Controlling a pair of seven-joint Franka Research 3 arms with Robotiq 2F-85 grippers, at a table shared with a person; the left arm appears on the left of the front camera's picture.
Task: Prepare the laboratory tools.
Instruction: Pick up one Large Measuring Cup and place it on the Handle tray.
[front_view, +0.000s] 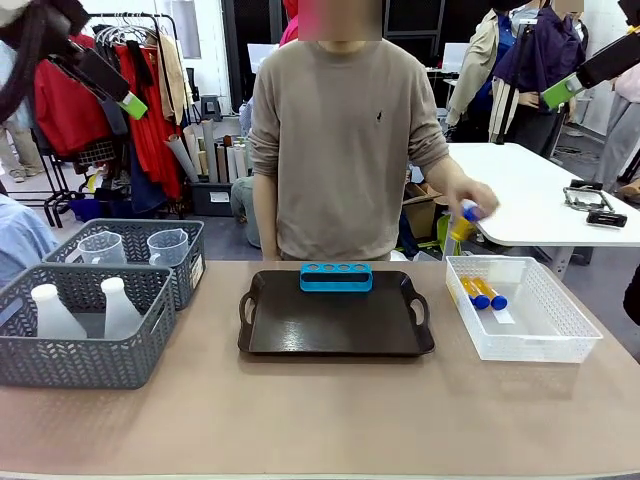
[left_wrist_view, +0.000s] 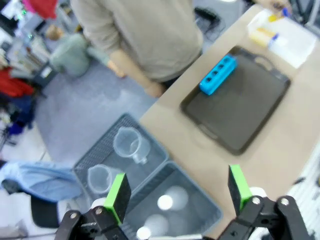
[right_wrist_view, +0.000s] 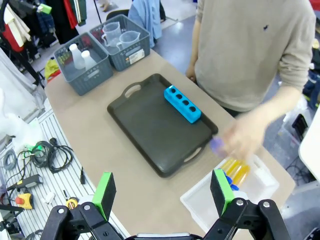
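Worktop (front_view: 320, 410) with a person standing at its far side. A dark tray (front_view: 335, 335) sits in the middle, with a small blue rack (front_view: 336, 277) on its far edge. At the right, a white mesh basket (front_view: 560, 335) holds two blue-capped test tubes (front_view: 482, 293); the person's hand (front_view: 472, 198) holds another tube (front_view: 461, 225) above its far edge. At the left stand two grey baskets: the near basket (front_view: 90, 355) holds two white flasks (front_view: 55, 315), the far basket (front_view: 190, 268) two clear beakers (front_view: 168, 248). Left claw (left_wrist_view: 177, 192) hangs high over the grey baskets, jaws wide, gripping nothing. Right claw (right_wrist_view: 162, 192) hangs high over the near right side — also wide, also empty.
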